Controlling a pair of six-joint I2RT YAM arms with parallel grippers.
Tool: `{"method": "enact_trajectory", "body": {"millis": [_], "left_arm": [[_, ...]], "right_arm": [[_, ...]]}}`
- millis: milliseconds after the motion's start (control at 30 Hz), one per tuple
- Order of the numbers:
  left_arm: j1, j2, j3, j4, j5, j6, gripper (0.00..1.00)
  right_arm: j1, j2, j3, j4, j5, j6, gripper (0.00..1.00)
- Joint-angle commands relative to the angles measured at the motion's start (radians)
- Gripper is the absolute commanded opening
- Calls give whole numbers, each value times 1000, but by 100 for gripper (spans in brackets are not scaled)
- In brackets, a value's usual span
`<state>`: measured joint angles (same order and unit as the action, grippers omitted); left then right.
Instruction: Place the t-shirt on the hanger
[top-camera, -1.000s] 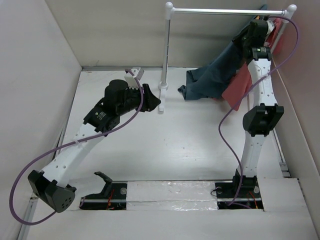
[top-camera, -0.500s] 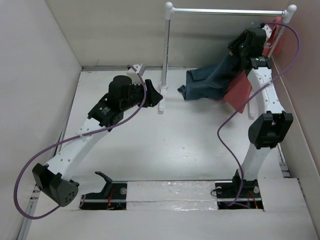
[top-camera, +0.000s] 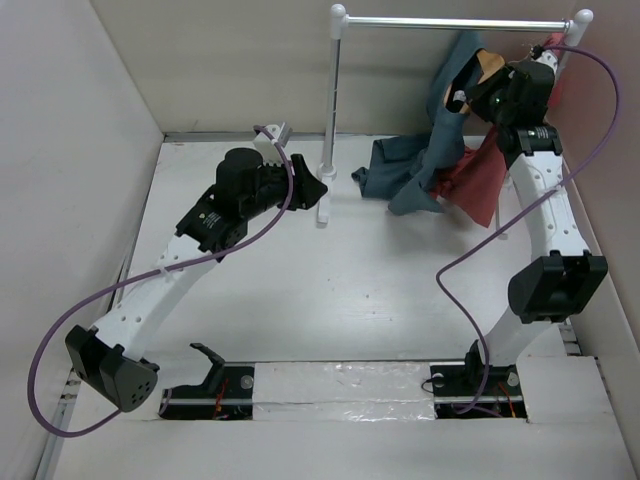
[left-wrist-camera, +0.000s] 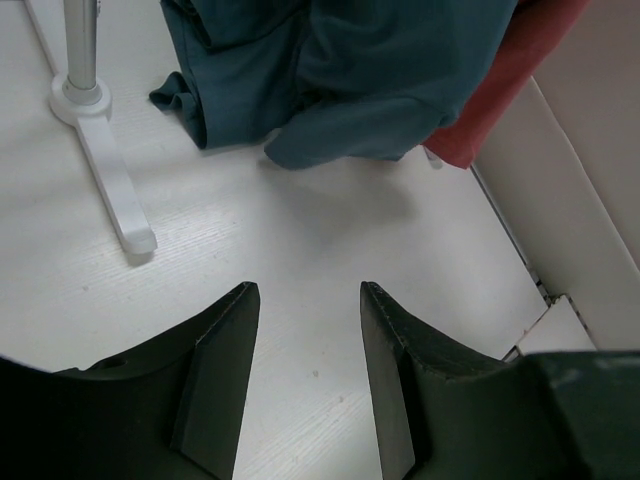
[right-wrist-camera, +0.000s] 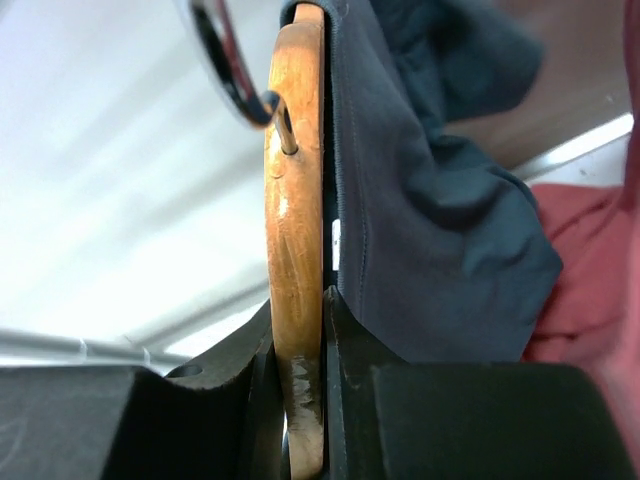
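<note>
The wooden hanger (right-wrist-camera: 295, 200) is clamped edge-on between the fingers of my right gripper (right-wrist-camera: 298, 305), which is shut on it. Its thin metal hook (right-wrist-camera: 285, 125) is clear of the shiny rail (right-wrist-camera: 220, 50). The dark slate-blue t-shirt (right-wrist-camera: 430, 200) drapes over the hanger's far side. From above, the hanger (top-camera: 487, 62) and right gripper (top-camera: 478, 92) are just under the rail (top-camera: 450, 22). The t-shirt (top-camera: 435, 140) hangs down, and its lower part lies bunched on the table. My left gripper (top-camera: 310, 190) (left-wrist-camera: 305, 300) hovers open over bare table, short of the t-shirt (left-wrist-camera: 350, 90).
A coral-red garment (top-camera: 475, 185) (left-wrist-camera: 500, 100) hangs behind and right of the t-shirt. The rail's white post and foot (top-camera: 325, 195) (left-wrist-camera: 100, 150) stand beside my left gripper. Walls close in the table on the left, back and right.
My right arm has swung the hanger and t-shirt up under the rail, so the shirt now hangs steeper. My left arm shifted slightly toward the rail post, then held.
</note>
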<state>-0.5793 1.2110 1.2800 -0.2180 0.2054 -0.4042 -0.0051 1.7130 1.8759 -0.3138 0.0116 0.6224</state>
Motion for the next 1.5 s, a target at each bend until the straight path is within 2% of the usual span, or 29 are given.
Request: {"method": "enact_trajectory", "body": {"millis": [0, 167, 367, 567, 733, 767, 900, 1200, 1267, 1300, 1333, 1367, 1400, 1433, 1467], "left_arm": [[-4, 12, 42, 72, 20, 22, 42], [-4, 2, -7, 98, 63, 4, 42], [-4, -54, -39, 82, 62, -7, 42], [-4, -103, -73, 46, 46, 10, 42], [-4, -139, -90, 0, 2, 38, 42], [-4, -143, -94, -6, -3, 39, 42], [-4, -163, -102, -30, -27, 54, 42], [-4, -180, -97, -69, -78, 62, 42], [-4, -182, -91, -73, -101, 59, 42], [-4, -183, -90, -70, -116, 50, 43], [-4, -185, -91, -66, -119, 50, 44], [-4, -183, -90, -64, -124, 41, 45], [-4, -183, -90, -63, -127, 32, 45], [-4, -182, -84, -60, -133, 25, 46], [-4, -176, -77, -58, -132, 21, 46]], "right_arm": [[11, -102, -24, 44, -62, -58, 0], [11, -170, -60, 7, -108, -101, 0], [-3, -214, 8, -103, -136, -214, 0], [-51, -90, 207, -102, -147, -207, 0], [-75, 100, 409, -189, -154, -198, 0], [-87, 131, 496, -211, -168, -193, 0], [-87, 212, 580, -245, -168, -179, 0], [-76, 273, 566, -234, -131, -151, 0], [-66, 251, 461, -217, -111, -158, 0], [-65, 200, 337, -162, -110, -158, 0], [-56, 168, 336, -122, -111, -152, 4], [-56, 133, 201, -82, -113, -136, 13], [-56, 99, 140, -6, -117, -125, 27], [-56, 42, 94, 19, -122, -115, 53], [-56, 21, 48, 30, -131, -99, 66]]}}
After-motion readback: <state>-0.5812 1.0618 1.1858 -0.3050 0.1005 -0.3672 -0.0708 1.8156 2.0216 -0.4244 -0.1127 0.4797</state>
